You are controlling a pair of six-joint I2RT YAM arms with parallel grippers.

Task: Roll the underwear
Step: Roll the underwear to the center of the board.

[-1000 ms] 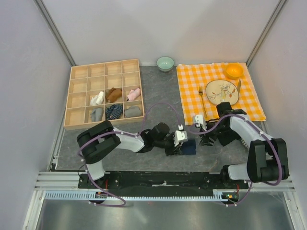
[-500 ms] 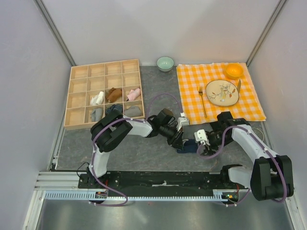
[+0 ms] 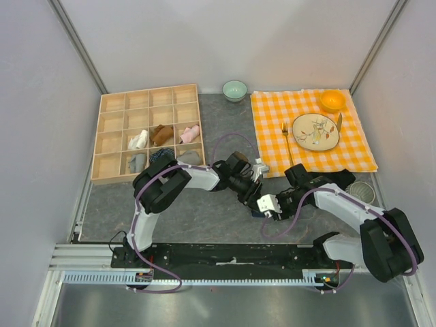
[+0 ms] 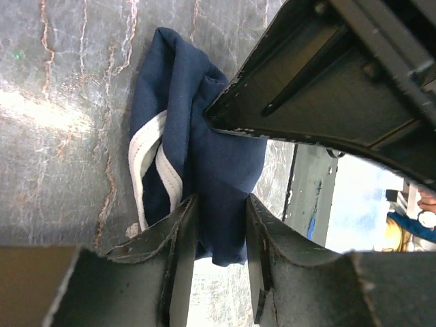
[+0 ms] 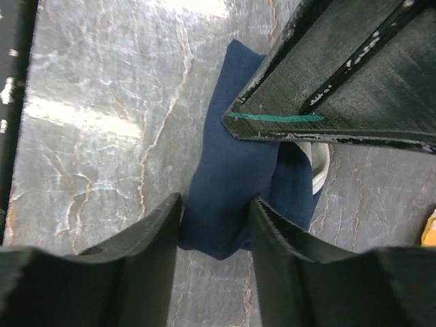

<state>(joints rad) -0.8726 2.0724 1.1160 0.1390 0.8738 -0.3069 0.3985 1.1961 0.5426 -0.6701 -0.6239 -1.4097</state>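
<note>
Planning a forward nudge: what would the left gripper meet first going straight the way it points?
The underwear: it is bunched between the left gripper fingers. Close beyond it is what looks like the right gripper, though depth is unclear.

The right tool [image 3: 270,204] has swung toward 8 o'clock, meeting the left tool [image 3: 249,195], whose elbow drew in toward 3 o'clock; both now have partly open fingers around the underwear [image 4: 204,157].

Overhead plus wrist close-ups on underwear [image 4: 204,157]
</note>
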